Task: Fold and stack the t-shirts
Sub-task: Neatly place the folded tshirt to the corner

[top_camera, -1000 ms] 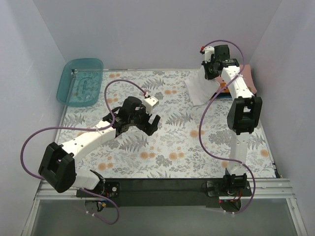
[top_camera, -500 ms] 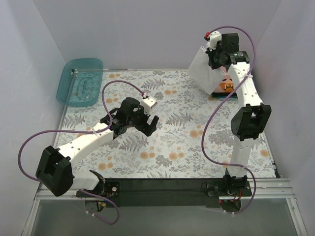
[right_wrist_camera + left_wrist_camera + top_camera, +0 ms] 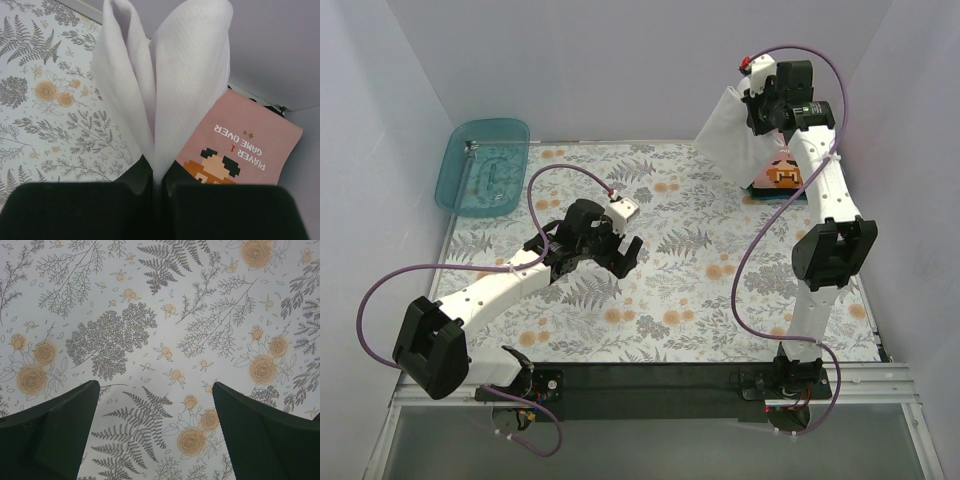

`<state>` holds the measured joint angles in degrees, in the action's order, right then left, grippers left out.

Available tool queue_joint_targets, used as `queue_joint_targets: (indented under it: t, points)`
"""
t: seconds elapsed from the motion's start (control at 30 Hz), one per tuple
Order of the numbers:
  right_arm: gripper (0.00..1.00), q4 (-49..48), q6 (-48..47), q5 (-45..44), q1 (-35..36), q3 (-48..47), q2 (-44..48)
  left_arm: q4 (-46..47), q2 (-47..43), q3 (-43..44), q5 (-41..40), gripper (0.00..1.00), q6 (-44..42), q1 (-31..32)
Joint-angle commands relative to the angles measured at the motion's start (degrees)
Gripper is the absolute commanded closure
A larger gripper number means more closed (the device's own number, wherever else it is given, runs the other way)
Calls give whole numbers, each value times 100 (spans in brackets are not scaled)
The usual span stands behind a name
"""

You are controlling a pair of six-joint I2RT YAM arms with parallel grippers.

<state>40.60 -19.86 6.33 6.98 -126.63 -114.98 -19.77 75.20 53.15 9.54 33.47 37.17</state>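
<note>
At 1 o'clock, the white t-shirt (image 3: pixel 728 135) is pinched aloft by the right gripper (image 3: pixel 758 115) above the pink t-shirt (image 3: pixel 783 176); left gripper (image 3: pixel 616 255) jaws are spread.

Matt knitted-cloth white t-shirt (image 3: pixel 190 75); glossy translucent plastic tray (image 3: pixel 455 190)

Tabletop (image 3: pixel 670 300) has a floral/fern print cover: white bg, grey foliage, orange blooms. Plain pale grey-lavender walls (image 3: pixel 620 70) at back, L and R. Translucent teal plastic tray (image 3: pixel 483 165) in far-left corner, against L wall. Black base plate (image 3: pixel 650 380) along near edge. Lighting even, soft.
</note>
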Motion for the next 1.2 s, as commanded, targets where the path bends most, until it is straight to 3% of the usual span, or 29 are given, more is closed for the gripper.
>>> queue_joint_targets:
  t: [0.0,1.17]
  points:
    - [99,-140,-132,-44,5,-310,424,-62,-260,-23,4,3,-51,-43]
    - [99,-307,-185,-44,-1164,-468,-516,-220,3,126,21,3,-43,-43]
